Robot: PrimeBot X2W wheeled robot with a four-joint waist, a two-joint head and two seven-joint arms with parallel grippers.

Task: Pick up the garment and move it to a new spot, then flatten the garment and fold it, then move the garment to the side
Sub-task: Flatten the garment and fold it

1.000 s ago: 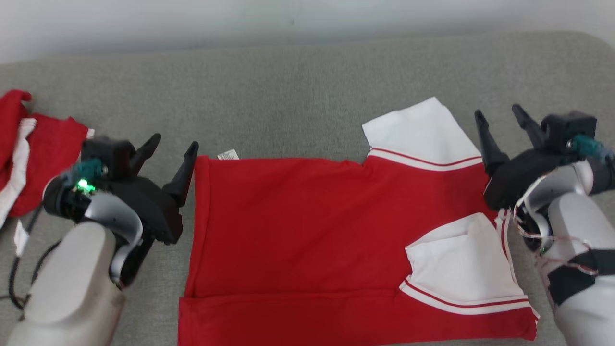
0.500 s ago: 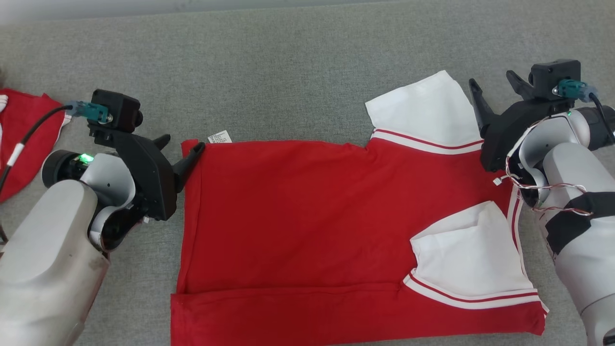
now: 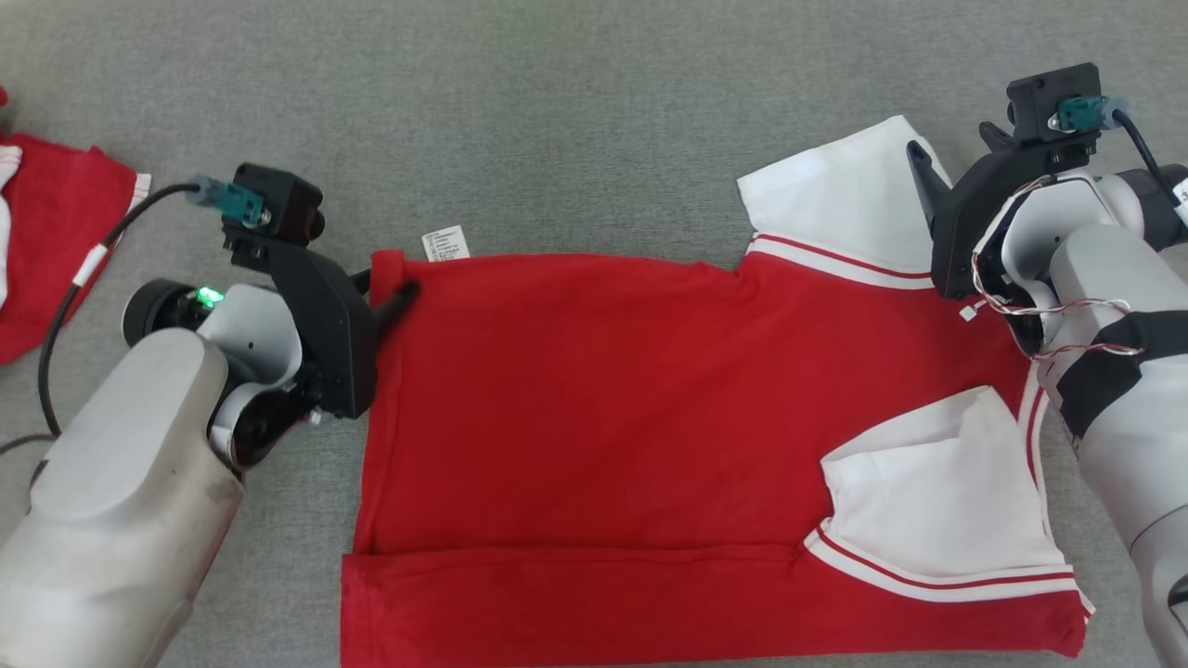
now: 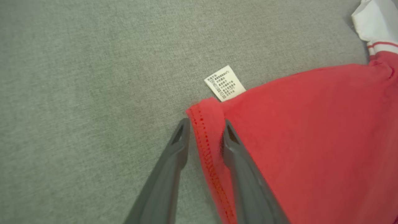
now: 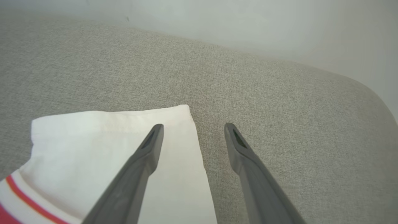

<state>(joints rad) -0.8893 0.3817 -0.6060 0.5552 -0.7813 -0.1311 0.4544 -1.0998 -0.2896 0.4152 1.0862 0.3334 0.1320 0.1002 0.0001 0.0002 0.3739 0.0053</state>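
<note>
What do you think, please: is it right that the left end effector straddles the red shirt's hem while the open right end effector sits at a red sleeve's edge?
No: the sleeve by the right end effector is white, not red, as the right wrist view shows; the rest stands.

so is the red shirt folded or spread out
Partly folded: the red shirt has a band along its near edge seemingly doubled over and one white sleeve tucked onto its body; the other sleeve sticks out.
</note>
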